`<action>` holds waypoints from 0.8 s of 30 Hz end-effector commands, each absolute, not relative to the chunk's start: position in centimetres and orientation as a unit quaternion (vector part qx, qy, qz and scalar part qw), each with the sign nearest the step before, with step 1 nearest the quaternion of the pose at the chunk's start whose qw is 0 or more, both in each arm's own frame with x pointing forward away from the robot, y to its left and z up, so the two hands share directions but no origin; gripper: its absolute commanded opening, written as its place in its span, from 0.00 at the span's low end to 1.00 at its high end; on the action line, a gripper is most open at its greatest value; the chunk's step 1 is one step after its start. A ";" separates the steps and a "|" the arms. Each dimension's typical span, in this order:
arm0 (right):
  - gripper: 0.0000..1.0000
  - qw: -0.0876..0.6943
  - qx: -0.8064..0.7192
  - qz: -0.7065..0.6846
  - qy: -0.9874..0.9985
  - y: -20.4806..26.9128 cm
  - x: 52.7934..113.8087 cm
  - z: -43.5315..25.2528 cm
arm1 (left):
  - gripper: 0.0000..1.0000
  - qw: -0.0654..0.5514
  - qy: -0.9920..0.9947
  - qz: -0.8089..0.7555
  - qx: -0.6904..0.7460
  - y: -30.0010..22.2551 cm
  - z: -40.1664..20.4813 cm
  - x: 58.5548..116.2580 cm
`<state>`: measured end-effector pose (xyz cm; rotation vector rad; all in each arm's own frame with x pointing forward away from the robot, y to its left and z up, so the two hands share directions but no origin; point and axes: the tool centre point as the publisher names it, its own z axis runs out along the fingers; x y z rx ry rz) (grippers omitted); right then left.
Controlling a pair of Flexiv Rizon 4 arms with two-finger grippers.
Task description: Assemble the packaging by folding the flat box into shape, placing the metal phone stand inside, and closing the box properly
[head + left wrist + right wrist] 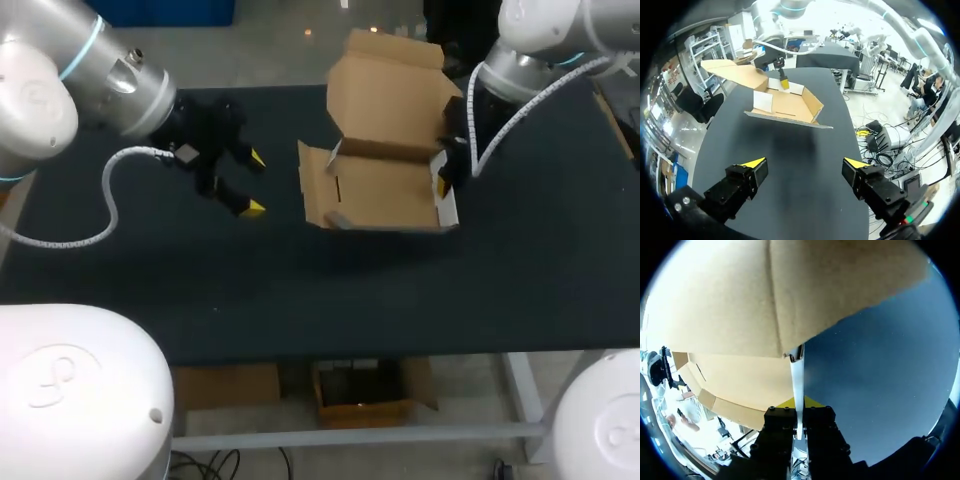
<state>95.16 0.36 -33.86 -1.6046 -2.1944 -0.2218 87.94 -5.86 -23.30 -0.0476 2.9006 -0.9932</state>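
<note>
Cardboard box (pixel 385 170) is only half-shaped, lid flap up and side flaps splayed, so I'd say we're in the folding step. Right claw (pixel 798 402) is pinching one thin side wall of it, which is white on one face and sits edge-on between its fingers. Left claw (pixel 805 163) is spread wide and holding nothing, with the box well ahead of it on the matte black table (pixel 300 300). Next move probably needs that left claw to push the loose flaps in. No phone stand in sight.

No text, label, number or sign is legible in any view. The cardboard box (pixel 385 190) shows plain brown and white faces. The table (pixel 300 290) carries no readable marking.
</note>
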 end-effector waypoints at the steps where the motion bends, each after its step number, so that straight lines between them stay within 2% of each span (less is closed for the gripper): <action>1: 0.00 0.223 -0.579 -0.018 -0.784 1.0 95.4 -34.0 | 1.00 0.036 0.948 -0.315 -0.015 -5.7 -23.5 87.8; 17: 0.00 0.223 -0.579 -0.018 -0.784 1.0 95.4 -34.0 | 1.00 0.036 0.948 -0.315 -0.015 -5.7 -23.5 87.8; 24: 0.00 0.200 -0.603 0.059 -0.770 2.7 95.2 -34.3 | 1.00 0.050 0.954 -0.295 -0.030 -5.6 -23.4 88.3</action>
